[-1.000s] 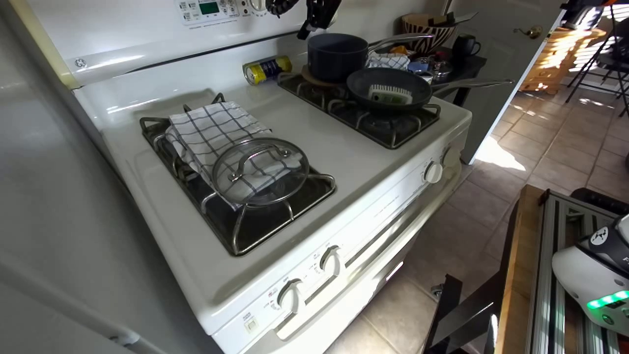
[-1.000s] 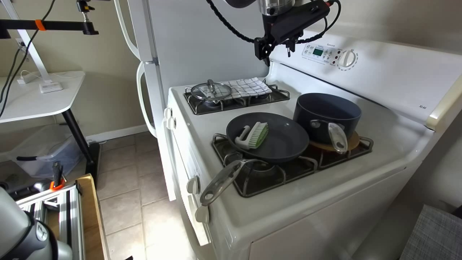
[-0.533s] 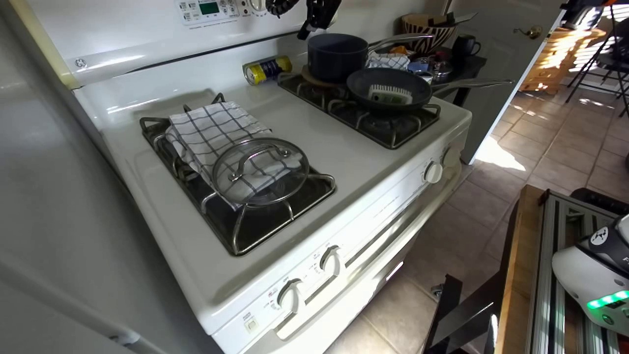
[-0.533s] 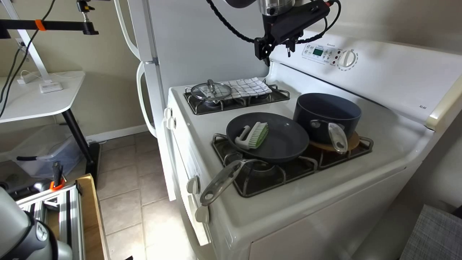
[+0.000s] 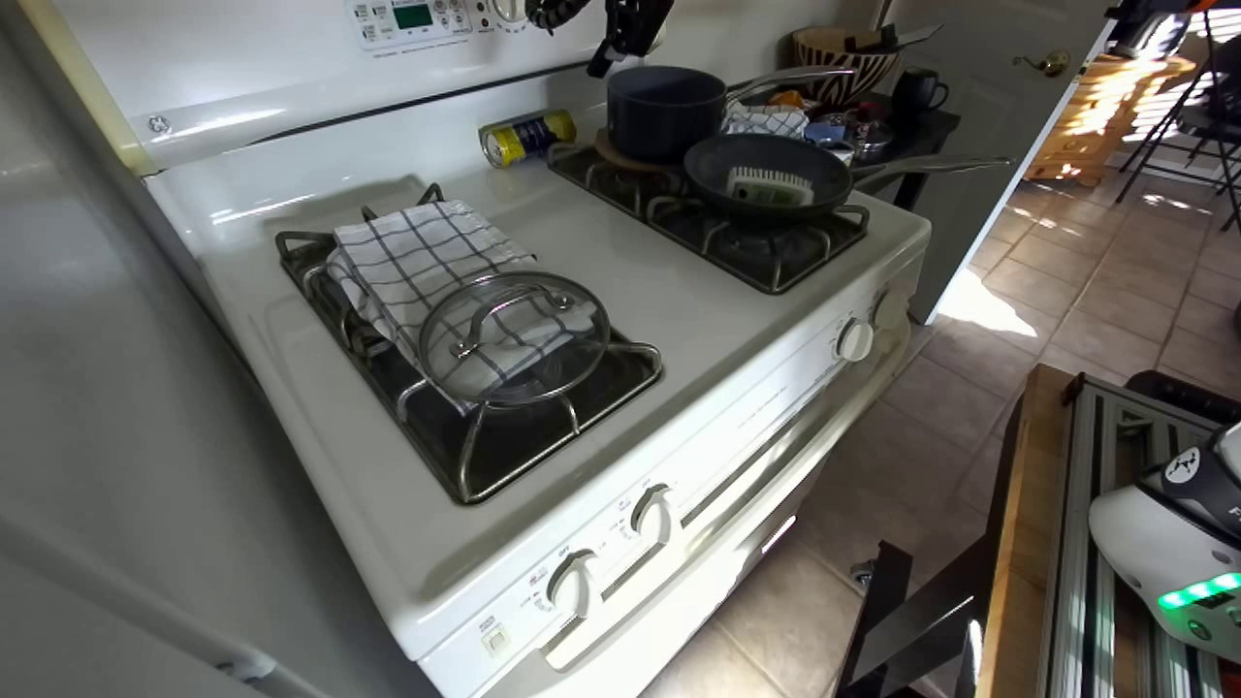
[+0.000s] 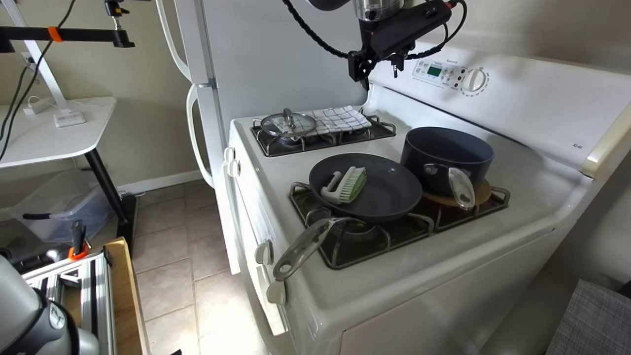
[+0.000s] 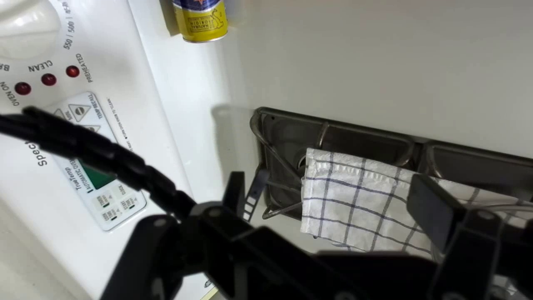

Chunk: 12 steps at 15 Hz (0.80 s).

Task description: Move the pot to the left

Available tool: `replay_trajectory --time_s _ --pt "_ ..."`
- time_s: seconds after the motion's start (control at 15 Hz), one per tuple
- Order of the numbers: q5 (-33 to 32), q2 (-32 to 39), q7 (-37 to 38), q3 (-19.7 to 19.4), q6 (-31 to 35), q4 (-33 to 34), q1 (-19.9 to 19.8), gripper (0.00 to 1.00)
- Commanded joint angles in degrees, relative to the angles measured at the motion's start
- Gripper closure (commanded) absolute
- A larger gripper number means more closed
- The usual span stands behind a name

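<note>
The pot (image 5: 667,121) is deep, round and dark blue, with a metal handle. It stands upright on a round brown board over a rear burner, and it also shows in an exterior view (image 6: 434,162). It is out of the wrist view. My gripper (image 7: 339,193) is open and empty, with its fingers far apart. In the wrist view the checked towel lies below and between the fingers. In an exterior view the gripper (image 6: 377,76) hangs high over the back of the stove, apart from the pot. Only part of it shows at the top edge of an exterior view (image 5: 620,44).
A grey frying pan (image 6: 389,192) holding a brush (image 6: 346,186) sits beside the pot, in front of it. A checked towel (image 5: 417,247) and a glass lid (image 5: 514,334) lie on the other burner grate. A yellow can (image 5: 528,138) lies by the back panel.
</note>
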Motion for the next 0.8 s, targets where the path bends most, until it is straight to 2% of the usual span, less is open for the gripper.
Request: replay_trajectory --time_s 0.0,0.4,0.73 --pt "0.4 0.1 0.5 0.5 0.0 0.4 -0.9 0.00" --pt "-0.1 0.1 0.3 0.6 -0.8 0.5 -0.9 0.00" --pt "-13.1 1.0 7.1 -2.7 -6.1 2.4 -1.3 0.00"
